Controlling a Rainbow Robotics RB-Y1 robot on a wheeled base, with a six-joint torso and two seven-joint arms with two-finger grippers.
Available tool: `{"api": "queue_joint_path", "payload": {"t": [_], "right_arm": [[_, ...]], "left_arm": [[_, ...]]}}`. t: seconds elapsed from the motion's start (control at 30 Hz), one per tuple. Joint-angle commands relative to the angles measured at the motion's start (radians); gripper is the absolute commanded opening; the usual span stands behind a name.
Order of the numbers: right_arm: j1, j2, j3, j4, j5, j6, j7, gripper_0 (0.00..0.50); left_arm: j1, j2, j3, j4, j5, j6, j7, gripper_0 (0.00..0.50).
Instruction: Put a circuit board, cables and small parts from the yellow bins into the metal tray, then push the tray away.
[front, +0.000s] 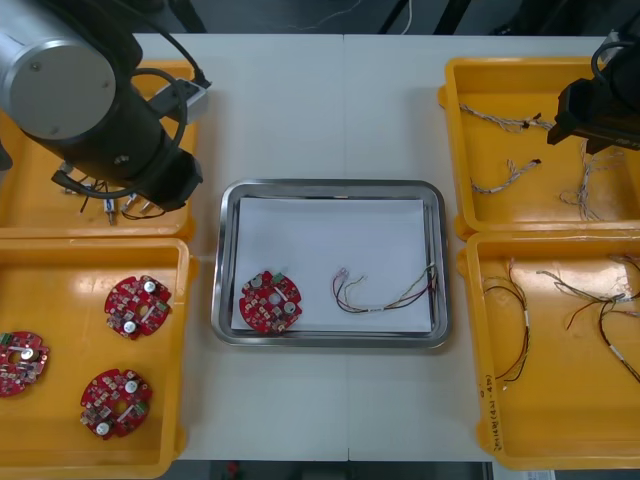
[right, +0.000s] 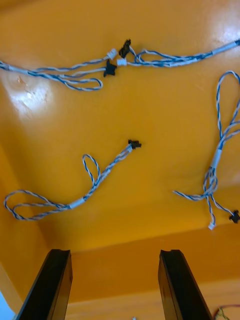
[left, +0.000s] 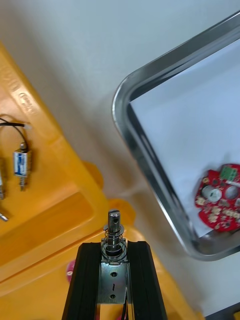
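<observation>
Metal tray (front: 330, 185) holds a red circuit board (front: 270, 301) and red-yellow cable (front: 376, 308). Left pincer (left: 114, 250) pinches a small metal part (left: 114, 225); right pincer (right: 116, 255) is spread above blue-white cables (right: 76, 203).

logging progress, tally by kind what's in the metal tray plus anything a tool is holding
red circuit board in metal tray: 1
cable in metal tray: 1
small metal part in left tool over left bins: 1
right tool, open over far right bin: 0
total: 3

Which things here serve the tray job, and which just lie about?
In play: metal tray, its circuit board and cable; small metal part in left pincer; blue-white cables under open right pincer.
Lying about: three spare boards, black cables in near bins.
</observation>
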Motion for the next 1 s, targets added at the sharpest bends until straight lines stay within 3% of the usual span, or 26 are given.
{"api": "queue_joint_path", "payload": {"t": [0.03, 0.4, 0.7, 1.0], "right_arm": [[-0.052, 0.026, 0.013, 0.049, 0.019, -0.082, -0.024, 0.500], [-0.052, 0.043, 0.092, 0.169, 0.050, -0.251, -0.034, 0.500], [-0.052, 0.059, 0.092, 0.239, 0.082, -0.360, -0.046, 0.500], [-0.054, 0.066, 0.092, 0.273, 0.128, -0.423, -0.164, 0.500]], "left_arm": [[-0.069, -0.041, -0.072, -0.026, -0.017, 0.003, 0.177, 0.000], [-0.124, -0.105, -0.198, 0.058, -0.058, -0.106, 0.226, 0.000], [-0.132, -0.114, -0.293, 0.140, -0.092, -0.243, 0.252, 0.000], [-0.130, -0.114, -0.365, 0.229, -0.107, -0.353, 0.268, 0.000]]}}
